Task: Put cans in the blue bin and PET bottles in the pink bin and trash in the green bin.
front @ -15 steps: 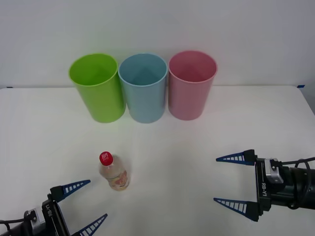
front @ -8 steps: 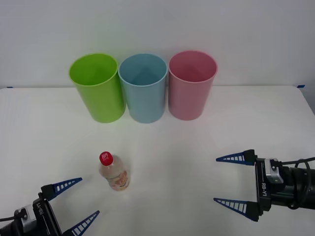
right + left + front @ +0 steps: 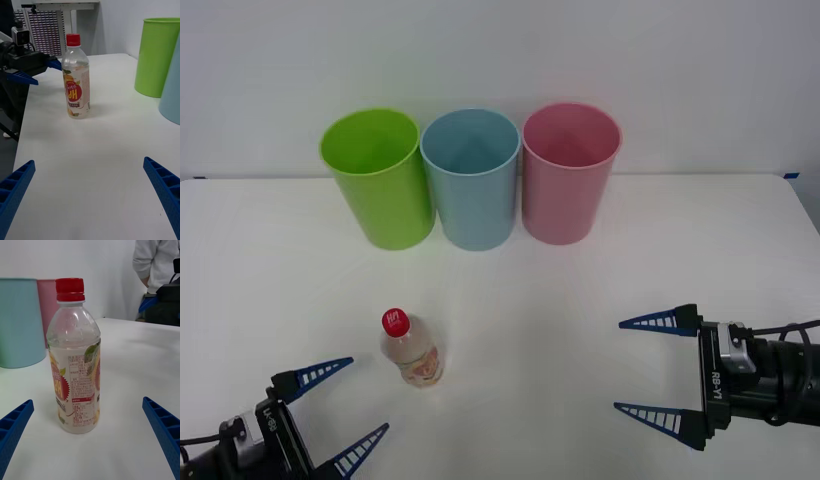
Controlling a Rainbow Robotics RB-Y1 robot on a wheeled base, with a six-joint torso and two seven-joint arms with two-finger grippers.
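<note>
From the front view, three bins stand in a tight row at the far side of the white surface [image 3: 510,300]: the green bin [image 3: 380,185] on the left, the blue bin [image 3: 472,183] in the middle and the pink bin [image 3: 568,178] on the right, each just beside its neighbour. Nearer in, the PET bottle [image 3: 410,351] stands upright on its own, red cap up, well apart from the bins. The left gripper [image 3: 335,410] sits low at the near left corner, fingers spread wide, just beside the bottle and holding nothing. Over on the right, the right gripper [image 3: 658,368] hovers with its blue fingers spread too, well clear of the bottle. Switching to the right wrist view, the bottle [image 3: 75,78] stands upright across the surface [image 3: 97,165], the left gripper [image 3: 35,73] behind it, the green bin [image 3: 157,56] off to one side with a sliver of the blue bin [image 3: 172,93] at the edge; the arm's own fingers [image 3: 165,187] sit wide apart at the corners. And the left wrist view: the bottle [image 3: 75,360] is close and centred between this gripper's spread fingers [image 3: 163,427], untouched, with the blue bin [image 3: 20,322] and pink bin [image 3: 47,303] behind it and the right gripper [image 3: 150,303] far across the surface [image 3: 127,363].
</note>
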